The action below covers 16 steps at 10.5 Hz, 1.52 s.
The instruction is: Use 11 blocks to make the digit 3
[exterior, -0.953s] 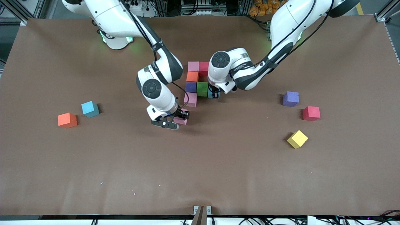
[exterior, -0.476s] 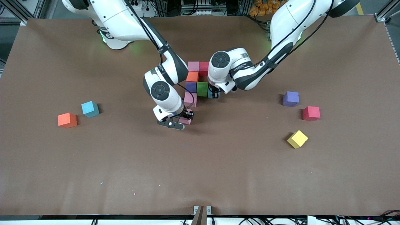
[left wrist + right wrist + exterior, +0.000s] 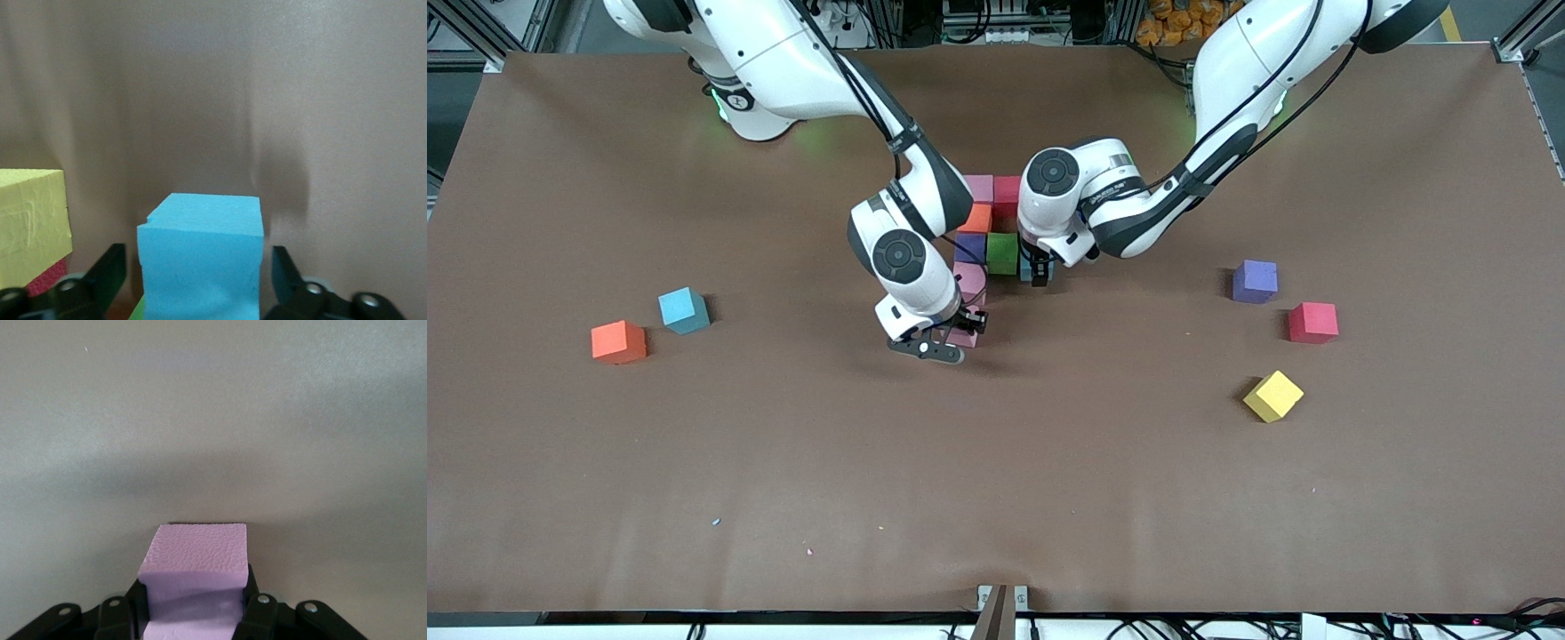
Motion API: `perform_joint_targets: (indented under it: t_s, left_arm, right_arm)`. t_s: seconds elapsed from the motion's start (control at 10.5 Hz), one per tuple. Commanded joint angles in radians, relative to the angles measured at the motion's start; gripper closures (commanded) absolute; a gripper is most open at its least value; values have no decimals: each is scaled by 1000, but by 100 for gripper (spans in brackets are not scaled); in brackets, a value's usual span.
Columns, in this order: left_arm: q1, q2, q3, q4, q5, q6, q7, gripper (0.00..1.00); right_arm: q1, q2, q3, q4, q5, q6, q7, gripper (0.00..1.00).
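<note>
In mid-table a cluster of blocks holds pink (image 3: 980,187), red (image 3: 1008,191), orange (image 3: 975,218), purple (image 3: 969,247), green (image 3: 1002,253) and a second pink (image 3: 969,280). My left gripper (image 3: 1038,265) (image 3: 197,267) is open around a blue block (image 3: 203,227) that rests beside the green one, with a gap at each finger. A yellow block (image 3: 30,227) shows beside it in the left wrist view. My right gripper (image 3: 963,331) (image 3: 193,593) is shut on a pink block (image 3: 197,550) (image 3: 964,339), low over the table close beside the cluster's second pink block.
Loose blocks lie apart from the cluster. Orange (image 3: 618,342) and blue (image 3: 683,310) are toward the right arm's end. Purple (image 3: 1255,281), red (image 3: 1312,322) and yellow (image 3: 1272,396) are toward the left arm's end.
My right gripper has carried its pink block in toward the cluster. My left gripper has opened off the blue block and stayed in place.
</note>
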Motion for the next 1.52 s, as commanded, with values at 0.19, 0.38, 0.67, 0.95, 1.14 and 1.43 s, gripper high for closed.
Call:
perform_joint_targets:
  t_s: [0.19,0.38,0.67,0.95,1.14,1.43]
  left_arm:
    - [-19,-25,-2,7,53,-7,-181,0]
    - [-7,-39,-24,7,52,-22,-182,0]
    - [5,-69,-56,7,52,-65,-181,0]
    - [94,-97,-125,18,40,-135,-120,0]
    - [244,-97,-224,48,38,-215,18,0]
    - [358,-82,-251,136,35,-330,280,0]
  right_arm:
    - [16,15,-13,16,-18,-17,30,100]
    - [19,13,-13,16,-20,-38,30,100]
    - [19,13,-11,15,-29,-51,36,100]
    - [22,15,-7,15,-29,-51,59,100]
    - [24,15,-5,15,-28,-52,59,100]
    - [24,15,-4,7,-29,-60,59,100]
